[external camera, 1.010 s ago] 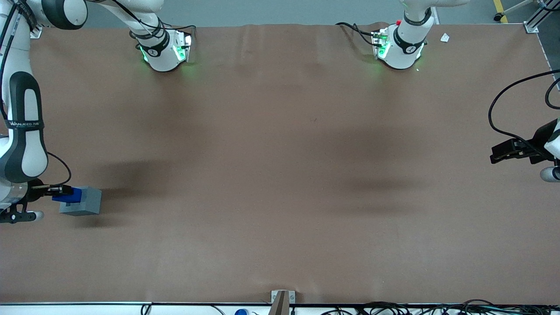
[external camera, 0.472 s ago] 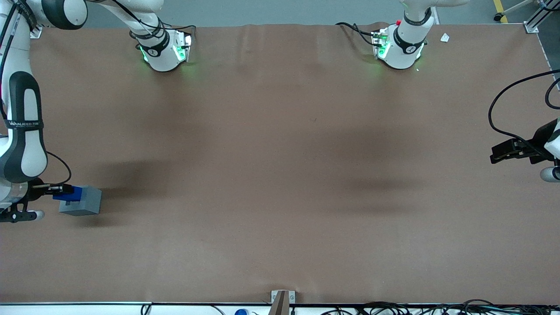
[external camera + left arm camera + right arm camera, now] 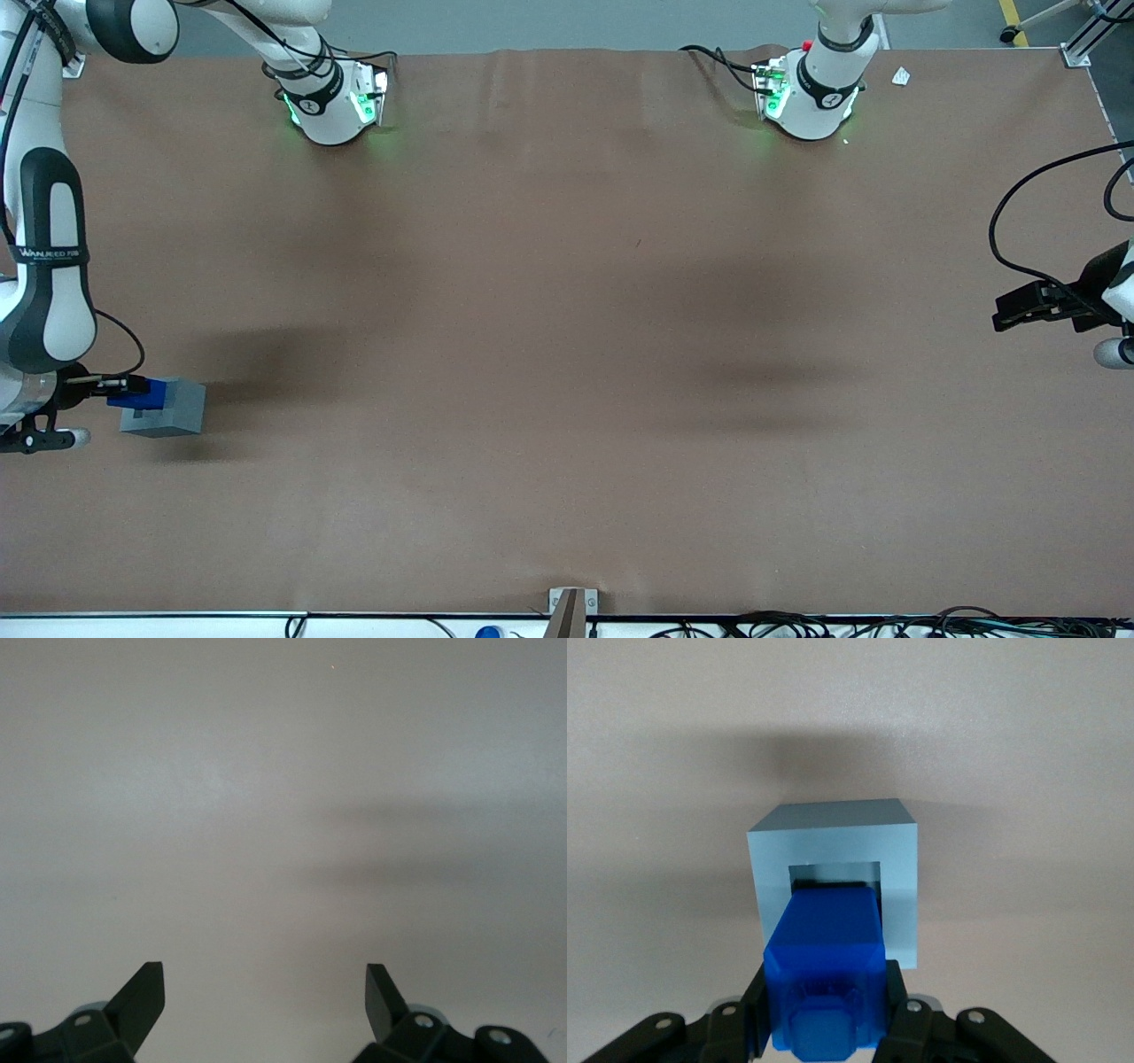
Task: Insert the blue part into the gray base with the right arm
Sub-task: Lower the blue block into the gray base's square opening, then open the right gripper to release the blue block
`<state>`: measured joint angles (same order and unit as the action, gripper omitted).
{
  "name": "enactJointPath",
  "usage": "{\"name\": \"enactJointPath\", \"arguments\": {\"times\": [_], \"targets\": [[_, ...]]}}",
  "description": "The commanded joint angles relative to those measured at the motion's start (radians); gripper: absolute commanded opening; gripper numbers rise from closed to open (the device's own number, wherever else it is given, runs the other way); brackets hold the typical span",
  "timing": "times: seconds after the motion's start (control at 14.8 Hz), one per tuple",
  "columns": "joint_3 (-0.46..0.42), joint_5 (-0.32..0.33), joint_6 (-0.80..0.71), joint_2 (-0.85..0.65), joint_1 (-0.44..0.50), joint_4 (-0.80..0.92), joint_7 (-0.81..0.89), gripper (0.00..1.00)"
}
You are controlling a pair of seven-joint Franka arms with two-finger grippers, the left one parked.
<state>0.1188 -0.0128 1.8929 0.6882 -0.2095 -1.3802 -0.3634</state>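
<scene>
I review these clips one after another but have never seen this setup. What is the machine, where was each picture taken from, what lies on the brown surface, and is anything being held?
These are white jointed robot arms mounted at the brown table. The wide picture looks down at them from the front. The other two come from cameras on the arms' wrists, looking past their own black fingers.

Only the white right arm with black bands works. Its black two-finger pincer is shut on a small bright blue plastic block, as its wrist camera shows.

A matte gray cube with a square recess rests on the table toward the working arm's end. The blue block's tip points into that recess and appears only partly in, not seated.

The parked arm's wrist camera shows only bare surface.
</scene>
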Motion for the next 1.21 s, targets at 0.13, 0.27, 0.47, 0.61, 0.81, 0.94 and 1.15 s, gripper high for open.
{"name": "enactJointPath", "arguments": {"times": [0.13,0.27,0.47,0.61,0.81,0.94,1.15], "targets": [[0.002,0.007,0.006,0.059,0.001,0.052,0.009,0.01],[0.002,0.010,0.006,0.059,0.001,0.064,0.009,0.01],[0.002,0.017,0.008,0.062,0.002,0.076,0.009,0.01],[0.002,0.014,0.008,0.073,0.004,0.082,0.011,0.01],[0.001,0.008,0.009,0.077,0.010,0.072,0.044,0.08],[-0.001,0.014,0.008,0.079,0.012,0.072,0.046,0.82],[-0.007,0.011,-0.023,0.029,0.013,0.073,0.046,1.00]]}}
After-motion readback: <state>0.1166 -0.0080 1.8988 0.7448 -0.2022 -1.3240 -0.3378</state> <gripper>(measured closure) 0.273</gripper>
